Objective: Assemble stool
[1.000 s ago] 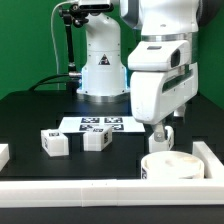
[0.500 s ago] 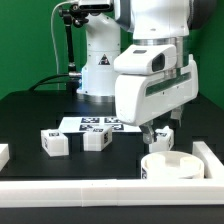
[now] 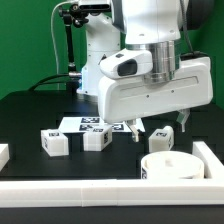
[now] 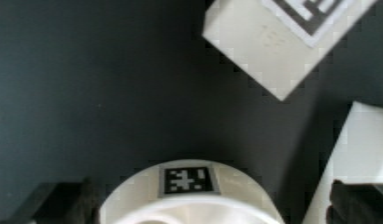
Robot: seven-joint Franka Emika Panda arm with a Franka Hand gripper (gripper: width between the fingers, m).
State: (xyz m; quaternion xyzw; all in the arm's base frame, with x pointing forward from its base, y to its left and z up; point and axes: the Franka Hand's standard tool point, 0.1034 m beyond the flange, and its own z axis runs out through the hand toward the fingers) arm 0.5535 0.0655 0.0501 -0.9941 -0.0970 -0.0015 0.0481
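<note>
Jaws spread to the full, pinching nothing. Opened this wide, most likely, to take in the near leg. Gripper (image 3: 160, 123) turned broadside in the exterior view, hanging clear of the black table (image 3: 30, 115), seat at six o'clock from the fingertips. In the wrist view, tagged near leg lying between the two dark fingers (image 4: 60, 203), roughly centred, untouched. Apparently lined up for a straight drop over the near leg, height above it hard to judge.

Seat at about five o'clock in the exterior view, tucked toward the corner of front rail (image 3: 90, 190) and side rail (image 3: 213, 152). Parked there, perhaps, for bracing against the rails during leg fitting. Contact with either rail impossible to tell.

At twelve o'clock from the seat, just behind it, the near leg (image 3: 164, 138), handy as first to fit. Off at nine o'clock from the gripper, the middle leg (image 3: 97, 139) and the outer leg (image 3: 53, 143), well apart from the seat. A gap left between them, seemingly to let fingers straddle either one. Flat at twelve o'clock from the middle leg, just behind, the marker board (image 3: 100, 125).

Nothing joined: three legs loose, seat bare. Early in the assembly, by the look of it.
</note>
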